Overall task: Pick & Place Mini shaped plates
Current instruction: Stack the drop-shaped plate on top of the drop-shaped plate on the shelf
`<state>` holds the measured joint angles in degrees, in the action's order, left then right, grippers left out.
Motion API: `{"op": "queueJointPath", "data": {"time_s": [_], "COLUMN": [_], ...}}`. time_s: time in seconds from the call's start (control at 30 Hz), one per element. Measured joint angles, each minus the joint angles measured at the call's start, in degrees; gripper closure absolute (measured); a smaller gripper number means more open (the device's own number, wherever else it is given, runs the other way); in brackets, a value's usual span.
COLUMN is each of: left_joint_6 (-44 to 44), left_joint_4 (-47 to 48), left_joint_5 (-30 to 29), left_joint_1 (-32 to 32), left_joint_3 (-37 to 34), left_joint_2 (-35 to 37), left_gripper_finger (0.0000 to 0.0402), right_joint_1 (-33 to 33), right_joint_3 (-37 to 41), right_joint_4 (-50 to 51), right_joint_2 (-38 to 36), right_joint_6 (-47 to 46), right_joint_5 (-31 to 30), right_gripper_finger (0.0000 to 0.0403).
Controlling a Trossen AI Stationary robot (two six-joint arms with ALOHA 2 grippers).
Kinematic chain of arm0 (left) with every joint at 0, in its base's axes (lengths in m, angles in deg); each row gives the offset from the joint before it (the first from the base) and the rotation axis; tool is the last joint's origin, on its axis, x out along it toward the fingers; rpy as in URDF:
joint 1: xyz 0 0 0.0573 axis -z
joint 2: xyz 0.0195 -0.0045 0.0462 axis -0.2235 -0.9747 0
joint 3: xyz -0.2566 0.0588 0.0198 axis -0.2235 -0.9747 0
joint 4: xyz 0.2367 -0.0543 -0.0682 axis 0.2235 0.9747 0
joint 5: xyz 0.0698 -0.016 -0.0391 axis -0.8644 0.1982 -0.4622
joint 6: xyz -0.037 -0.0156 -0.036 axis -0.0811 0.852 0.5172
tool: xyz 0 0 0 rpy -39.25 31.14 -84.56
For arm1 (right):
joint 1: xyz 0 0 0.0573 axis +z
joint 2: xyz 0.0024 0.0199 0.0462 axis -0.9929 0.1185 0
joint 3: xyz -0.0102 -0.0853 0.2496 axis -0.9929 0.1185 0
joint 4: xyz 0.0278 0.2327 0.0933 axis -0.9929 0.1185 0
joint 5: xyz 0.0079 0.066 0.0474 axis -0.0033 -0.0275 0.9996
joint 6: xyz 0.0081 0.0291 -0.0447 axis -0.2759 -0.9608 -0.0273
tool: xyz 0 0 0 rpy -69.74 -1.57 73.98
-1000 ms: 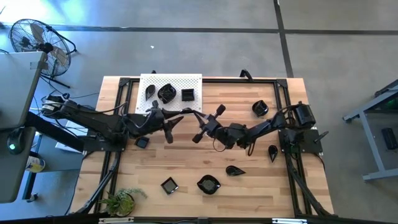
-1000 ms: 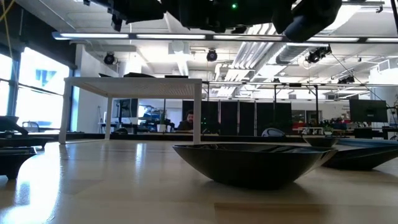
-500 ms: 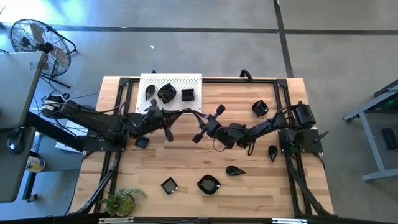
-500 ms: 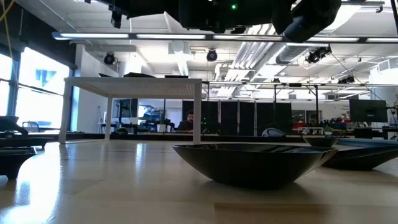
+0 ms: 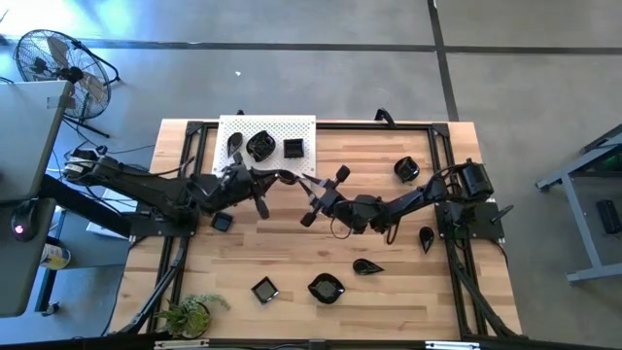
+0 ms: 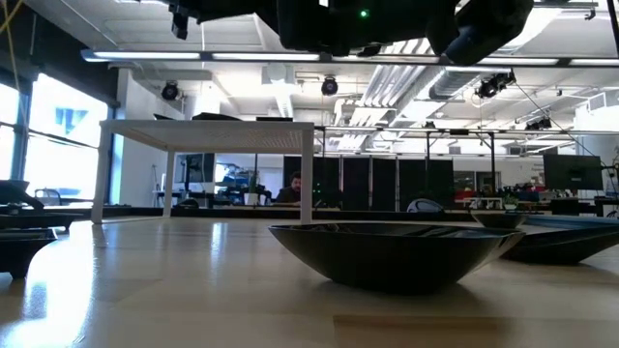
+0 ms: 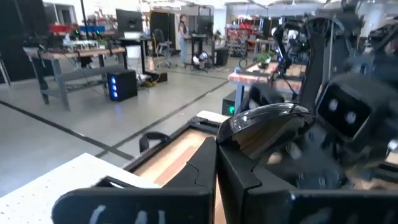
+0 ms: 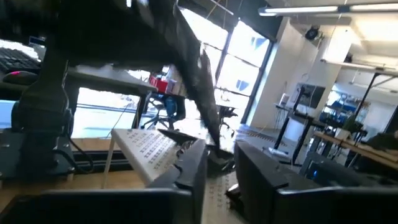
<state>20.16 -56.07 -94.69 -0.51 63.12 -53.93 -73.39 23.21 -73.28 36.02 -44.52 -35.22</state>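
Along the near edge of the table (image 5: 321, 243) lie a square plate (image 5: 263, 290), a wavy plate (image 5: 326, 288) and a leaf plate (image 5: 367, 266), with a potted plant (image 5: 190, 313) at the left corner. From table height the wavy one looms as a low dark bowl.

Farther in, a second leaf plate (image 5: 426, 236) sits by the right arm's base and a small square plate (image 5: 222, 222) by the left arm's.

Over the middle of the table the two arms meet nose to nose, raised off the wood. The left gripper (image 7: 216, 149) has its fingers drawn together, clamped on the rim of a glossy held plate (image 7: 267, 124) – it is carried in the air between the two grippers. The right gripper (image 8: 221, 152) faces it with fingers apart; the plate's dark edge seems to lie between them, though contact cannot be judged.

Beyond, a round plate (image 5: 406, 170) rests on the right, and at the far left the white perforated board (image 5: 267, 126) carries three more dishes – a leaf (image 5: 236, 144), a rounded one (image 5: 260, 147) and a square (image 5: 293, 148).
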Motion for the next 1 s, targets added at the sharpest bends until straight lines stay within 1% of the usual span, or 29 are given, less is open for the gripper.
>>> {"op": "queueJointPath", "data": {"time_s": [0.17,0.23,0.3,0.37,0.43,0.5,0.57,0.63,0.67,0.73,0.8,0.9,1.0], "left_joint_6": [-1.96,-3.10,-3.88,-3.79,-3.03,-0.72,3.52,10.20,13.54,19.08,22.54,25.50,25.70], "left_joint_4": [1.07,2.76,7.35,14.02,22.18,32.08,43.47,56.24,62.11,72.20,81.23,89.95,95.40], "left_joint_5": [-2.23,-3.94,-5.81,-7.40,-9.13,-11.21,-11.22,-8.23,-6.03,-0.56,5.93,15.49,23.95], "left_joint_1": [0.00,-0.01,-0.02,-0.04,-0.04,-0.41,-2.28,-5.66,-7.87,-13.11,-18.67,-26.88,-34.08], "left_joint_3": [0.00,0.01,1.23,3.46,7.15,11.78,17.50,23.76,26.85,32.75,37.74,43.23,45.92], "left_joint_2": [2.91,4.94,7.21,9.40,10.88,11.69,11.83,11.66,11.03,9.20,7.65,4.50,1.85], "left_gripper_finger": [0.0401,0.0401,0.0401,0.0401,0.0401,0.0401,0.0401,0.0401,0.0401,0.0401,0.0401,0.0401,0.0401], "right_joint_1": [-0.02,-0.01,0.00,0.00,0.00,-0.02,-0.02,0.00,0.00,0.00,0.00,0.00,0.00], "right_joint_3": [0.00,0.00,0.00,0.00,0.00,0.00,0.00,0.00,0.00,0.00,0.00,0.01,0.02], "right_joint_4": [4.37,7.03,10.43,13.93,16.96,19.99,22.32,23.96,24.70,25.30,25.60,26.42,26.80], "right_joint_2": [-0.02,-0.02,-0.02,-0.02,-0.02,-0.02,-0.02,-0.02,-0.02,-0.02,-0.02,-0.02,-0.02], "right_joint_6": [-4.24,-5.57,-7.24,-8.36,-10.11,-11.28,-11.90,-11.98,-11.98,-12.12,-12.12,-11.87,-11.72], "right_joint_5": [-0.03,-0.01,-0.02,-0.10,-0.15,-0.15,-0.15,-0.09,0.07,0.22,0.39,2.09,4.59], "right_gripper_finger": [0.0283,0.0276,0.0276,0.0286,0.0306,0.0334,0.0367,0.0393,0.0397,0.0390,0.0384,0.0390,0.0400]}}
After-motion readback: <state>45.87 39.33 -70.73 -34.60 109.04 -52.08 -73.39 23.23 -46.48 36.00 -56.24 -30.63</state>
